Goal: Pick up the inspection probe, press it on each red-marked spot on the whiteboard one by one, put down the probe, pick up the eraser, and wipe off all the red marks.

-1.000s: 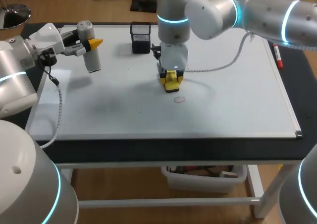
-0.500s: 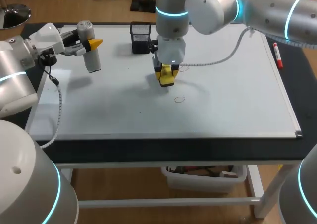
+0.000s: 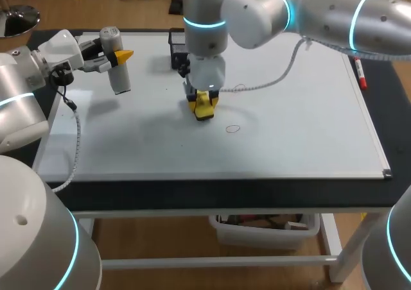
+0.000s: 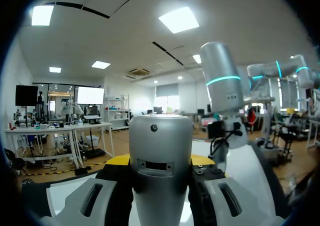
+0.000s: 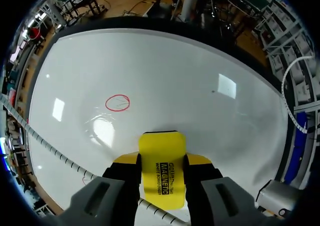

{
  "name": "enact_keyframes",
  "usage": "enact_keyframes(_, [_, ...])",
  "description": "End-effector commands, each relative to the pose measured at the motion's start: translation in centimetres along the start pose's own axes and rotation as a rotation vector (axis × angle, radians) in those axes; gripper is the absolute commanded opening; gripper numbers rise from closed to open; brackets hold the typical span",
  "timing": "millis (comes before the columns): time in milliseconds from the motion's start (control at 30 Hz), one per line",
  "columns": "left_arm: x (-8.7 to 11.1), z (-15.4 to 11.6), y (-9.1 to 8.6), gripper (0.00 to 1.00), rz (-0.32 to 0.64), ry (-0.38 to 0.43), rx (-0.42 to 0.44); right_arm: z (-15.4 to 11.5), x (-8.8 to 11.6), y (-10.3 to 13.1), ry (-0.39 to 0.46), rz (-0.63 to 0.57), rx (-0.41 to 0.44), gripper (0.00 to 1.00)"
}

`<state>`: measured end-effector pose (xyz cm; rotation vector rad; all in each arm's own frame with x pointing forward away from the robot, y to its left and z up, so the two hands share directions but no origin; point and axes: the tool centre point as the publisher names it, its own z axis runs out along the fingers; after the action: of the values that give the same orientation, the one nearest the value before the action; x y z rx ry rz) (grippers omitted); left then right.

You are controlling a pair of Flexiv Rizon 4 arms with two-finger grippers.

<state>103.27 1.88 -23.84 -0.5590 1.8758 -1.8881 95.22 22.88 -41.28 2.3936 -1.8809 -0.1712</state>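
right jaws clamped on yellow eraser (image 5: 161, 168), black print on top | red circle (image 5: 117, 102) ahead on whiteboard (image 5: 200, 76) | left jaws clamped on probe (image 4: 161, 171)

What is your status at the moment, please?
Left gripper shut on probe. Right gripper shut on eraser. Red circle unwiped, ahead of eraser. Bare whiteboard between.

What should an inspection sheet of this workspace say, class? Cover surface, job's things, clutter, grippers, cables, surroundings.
Surface: whiteboard, two red circles on it.
Job's things: inspection probe and yellow eraser, both held.
Clutter: black mesh holder; red marker at the board's edge.
Grippers: left gripper fingers shut on the probe; right gripper fingers shut on the eraser.
Cables: grey cable arcs from the right arm.
Surroundings: wooden floor, bin under the table, lab benches and shelves.
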Motion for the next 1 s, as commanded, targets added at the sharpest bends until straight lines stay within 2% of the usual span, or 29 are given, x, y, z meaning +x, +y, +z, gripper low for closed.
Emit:
enact_keyframes(33, [0.0,0.0,0.1,0.00,0.003,-0.003,0.005,0.4,0.5,-0.9,0.002,0.000,-0.016,0.00])
enact_keyframes(1000, [0.0,0.0,0.1,0.00,0.003,-0.003,0.005,1.1,6.0,-0.8,0.015,0.110,-0.032,0.00])
